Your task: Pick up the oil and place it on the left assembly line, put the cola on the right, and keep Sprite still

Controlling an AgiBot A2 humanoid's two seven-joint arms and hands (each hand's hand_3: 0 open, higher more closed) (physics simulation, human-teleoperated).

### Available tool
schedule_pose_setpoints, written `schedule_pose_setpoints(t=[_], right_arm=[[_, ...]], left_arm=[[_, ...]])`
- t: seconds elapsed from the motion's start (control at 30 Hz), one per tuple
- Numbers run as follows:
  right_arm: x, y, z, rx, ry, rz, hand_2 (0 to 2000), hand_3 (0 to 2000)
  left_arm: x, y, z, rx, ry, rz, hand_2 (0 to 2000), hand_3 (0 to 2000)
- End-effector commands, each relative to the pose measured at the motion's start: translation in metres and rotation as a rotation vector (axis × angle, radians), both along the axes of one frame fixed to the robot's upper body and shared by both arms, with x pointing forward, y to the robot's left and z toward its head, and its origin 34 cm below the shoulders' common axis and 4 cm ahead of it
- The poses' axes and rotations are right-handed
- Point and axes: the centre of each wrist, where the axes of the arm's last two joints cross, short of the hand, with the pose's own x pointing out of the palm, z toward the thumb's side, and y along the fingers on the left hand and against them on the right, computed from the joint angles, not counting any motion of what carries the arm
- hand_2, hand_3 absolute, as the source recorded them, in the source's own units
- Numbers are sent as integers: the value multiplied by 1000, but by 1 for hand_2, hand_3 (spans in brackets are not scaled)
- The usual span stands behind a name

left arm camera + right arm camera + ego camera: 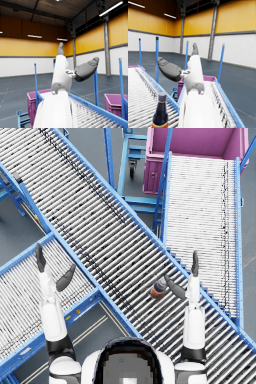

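Though just beside the dark bottle [158,289], right hand [189,282] spread wide, empty; left hand [50,275] likewise.

Bottle [159,289] upright on middle conveyor [100,223], near its right rail. Right hand [189,280] just right of bottle, above that rail, apart from bottle. Left conveyor [20,298] joins middle conveyor's left side; left hand [49,275] above it. Right conveyor [200,223] on middle conveyor's right side; bin [195,143] at its far end.
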Motion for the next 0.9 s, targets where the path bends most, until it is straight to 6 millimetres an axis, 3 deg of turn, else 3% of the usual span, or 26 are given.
schedule_pose_setpoints(t=[0.03, 0.33, 0.67, 0.87, 0.9], right_arm=[[-4, 14, -14, -11, 53, 56, 0, 0], [-2, 44, -43, -20, 169, 168, 0, 0], [38, 63, -107, -8, 431, 184, 0, 0], [49, 66, -127, 0, 514, 172, 0, 0], [48, 66, -130, 0, 525, 172, 0, 0]], left_arm=[[0, -3, 3, 8, -10, -13, 0, 0], [7, -7, -2, 2, 16, -26, 0, 0], [13, -4, -6, -12, 38, -20, 0, 0], [19, -2, -9, -22, 57, -17, 0, 0], [21, -1, -2, -20, 38, -13, 0, 0]])
